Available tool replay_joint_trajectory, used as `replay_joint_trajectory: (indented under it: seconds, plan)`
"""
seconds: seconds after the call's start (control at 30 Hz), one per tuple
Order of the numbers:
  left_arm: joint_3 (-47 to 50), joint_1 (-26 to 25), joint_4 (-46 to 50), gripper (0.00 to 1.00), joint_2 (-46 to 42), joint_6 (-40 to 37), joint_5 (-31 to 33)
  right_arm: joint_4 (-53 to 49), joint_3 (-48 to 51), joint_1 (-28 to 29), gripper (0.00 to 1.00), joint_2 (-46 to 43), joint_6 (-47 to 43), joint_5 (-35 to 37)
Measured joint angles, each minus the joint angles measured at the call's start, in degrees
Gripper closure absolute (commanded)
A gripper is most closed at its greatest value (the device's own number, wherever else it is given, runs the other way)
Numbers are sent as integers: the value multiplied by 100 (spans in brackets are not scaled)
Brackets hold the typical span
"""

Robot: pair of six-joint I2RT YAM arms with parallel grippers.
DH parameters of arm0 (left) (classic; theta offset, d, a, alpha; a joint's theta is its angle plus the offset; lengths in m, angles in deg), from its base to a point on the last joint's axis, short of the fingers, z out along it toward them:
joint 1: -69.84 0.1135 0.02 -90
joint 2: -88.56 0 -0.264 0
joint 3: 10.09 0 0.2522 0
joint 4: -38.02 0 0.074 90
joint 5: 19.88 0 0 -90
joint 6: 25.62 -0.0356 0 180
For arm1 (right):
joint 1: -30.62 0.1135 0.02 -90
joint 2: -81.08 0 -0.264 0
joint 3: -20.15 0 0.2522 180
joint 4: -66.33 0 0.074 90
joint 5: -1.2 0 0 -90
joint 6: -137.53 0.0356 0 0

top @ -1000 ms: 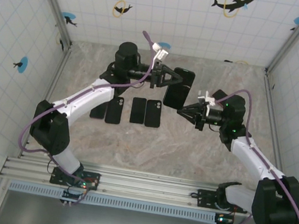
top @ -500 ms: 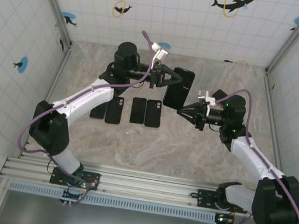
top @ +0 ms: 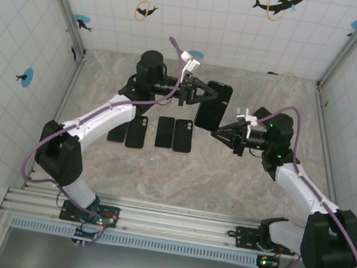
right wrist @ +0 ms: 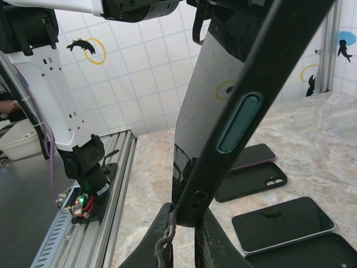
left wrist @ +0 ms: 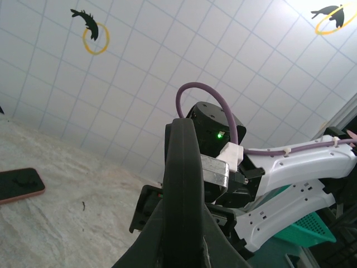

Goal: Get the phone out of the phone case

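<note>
From above, the left gripper [top: 208, 96] is clamping the cased phone [top: 215, 107] aloft over the table [top: 225, 182]; its wrist camera is showing the stiff, slick slab edge-on in that grip; at the right wrist, the right gripper [right wrist: 186, 219] is pinching the case's [right wrist: 268, 61] probably pliable lower corner.

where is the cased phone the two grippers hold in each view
top external: cased phone upper centre, held up between left gripper and right gripper
left wrist: cased phone edge-on, a dark strip rising from bottom centre
right wrist: cased phone slanting from bottom centre to top right, side button showing
shared landmark: ringed dolphin stickers on the tiled walls
</note>
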Motion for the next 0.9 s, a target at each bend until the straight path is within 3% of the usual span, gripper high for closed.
replay_joint_trajectory:
  seconds: [0.33,0.9]
  plan:
    - [48,7,-184,100,0,195,-39,-151,-87,33,97,31,-125,131]
    - [61,-33,-310,100,-13,404,-42,-1563,-533,105,100,-48,-1615,1150]
